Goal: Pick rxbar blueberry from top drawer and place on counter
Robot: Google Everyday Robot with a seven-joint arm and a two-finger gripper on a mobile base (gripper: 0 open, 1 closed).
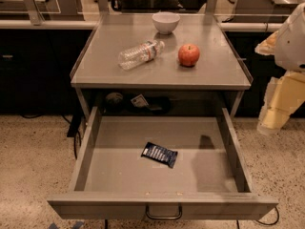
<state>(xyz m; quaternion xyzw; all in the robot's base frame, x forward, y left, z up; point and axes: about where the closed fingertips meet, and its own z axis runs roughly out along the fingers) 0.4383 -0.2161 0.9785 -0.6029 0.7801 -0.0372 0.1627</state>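
The rxbar blueberry [159, 154], a small flat bar in a dark navy wrapper with pale print, lies at a slight angle near the middle of the top drawer [119, 178]. The drawer is pulled fully out, and its curved handle [163, 214] faces me. The grey counter [114, 73] sits above and behind the drawer. My gripper [270, 124], cream-coloured, hangs at the far right, outside the drawer's right side and well above the floor. It is apart from the bar and nothing shows in it.
On the counter lie a clear plastic bottle [140, 54] on its side, a red apple [188, 55] and a white bowl [166, 22] at the back. Dark items [139, 101] sit in the shelf gap behind the drawer. Speckled floor surrounds the unit.
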